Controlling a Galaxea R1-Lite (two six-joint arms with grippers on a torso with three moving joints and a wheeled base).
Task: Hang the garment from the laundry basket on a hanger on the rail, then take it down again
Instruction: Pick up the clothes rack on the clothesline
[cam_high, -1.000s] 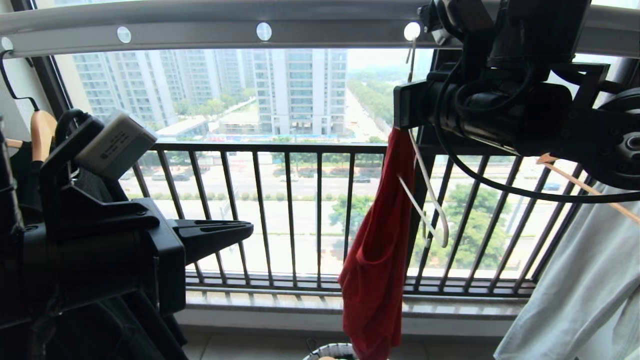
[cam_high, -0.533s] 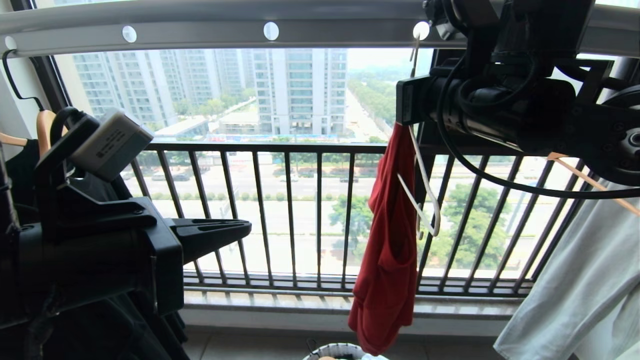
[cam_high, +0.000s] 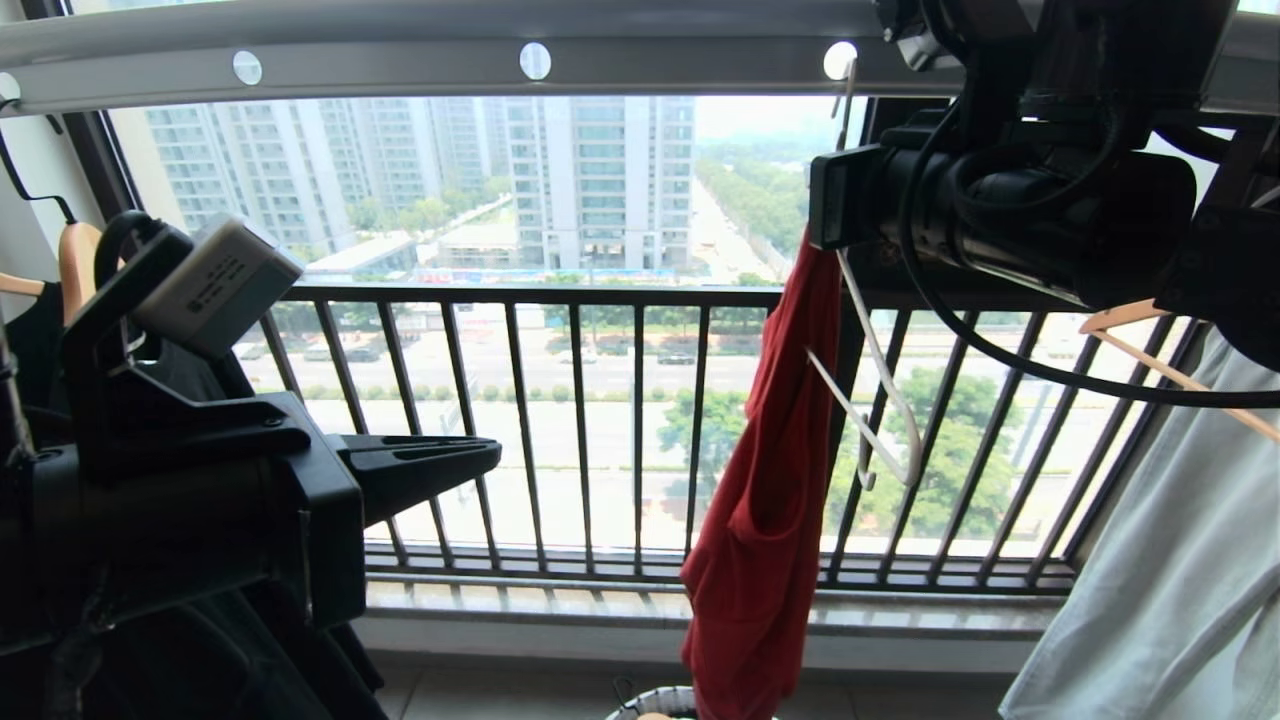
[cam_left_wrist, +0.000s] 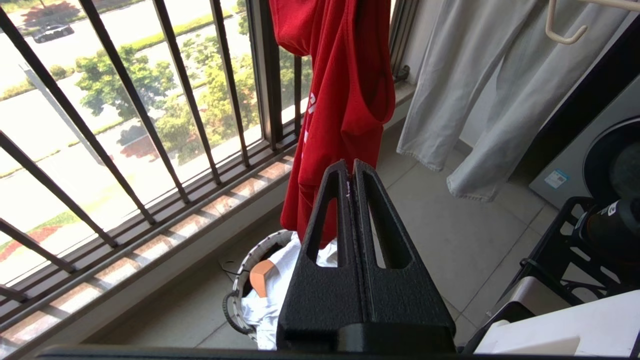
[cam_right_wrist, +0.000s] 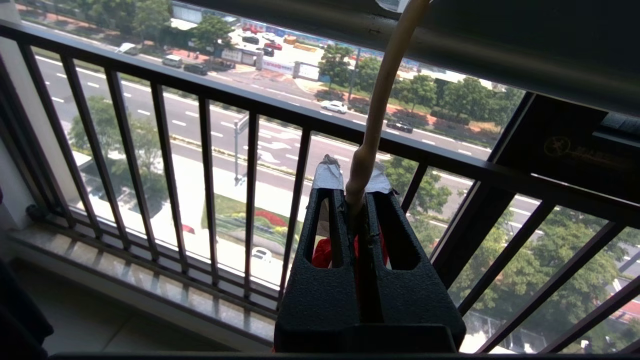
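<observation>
The red garment (cam_high: 770, 480) hangs bunched in a long fold from the cream-white hanger (cam_high: 885, 400), one arm of which is bare. My right gripper (cam_high: 822, 200) is up under the rail (cam_high: 400, 60), shut on the hanger's stem (cam_right_wrist: 380, 90) just below the hook. The hook's top reaches a white hole in the rail (cam_right_wrist: 500, 45); whether it is caught there I cannot tell. Red cloth (cam_right_wrist: 322, 252) shows under the right gripper (cam_right_wrist: 352, 192). My left gripper (cam_high: 495, 455) is shut and empty, to the left of the garment (cam_left_wrist: 345, 100). The left gripper (cam_left_wrist: 350, 167) points over the laundry basket (cam_left_wrist: 235, 305).
The black railing (cam_high: 580, 420) of vertical bars closes the balcony ahead. A pale grey garment (cam_high: 1150, 580) on a wooden hanger (cam_high: 1160, 365) hangs at the right. A black garment (cam_high: 40, 350) hangs at the far left. White laundry (cam_left_wrist: 275, 280) lies in the basket (cam_high: 660, 705).
My right gripper with the hanger has shifted slightly up and to the right. The red garment has swung back and forth beneath it. The left gripper has stayed put.
</observation>
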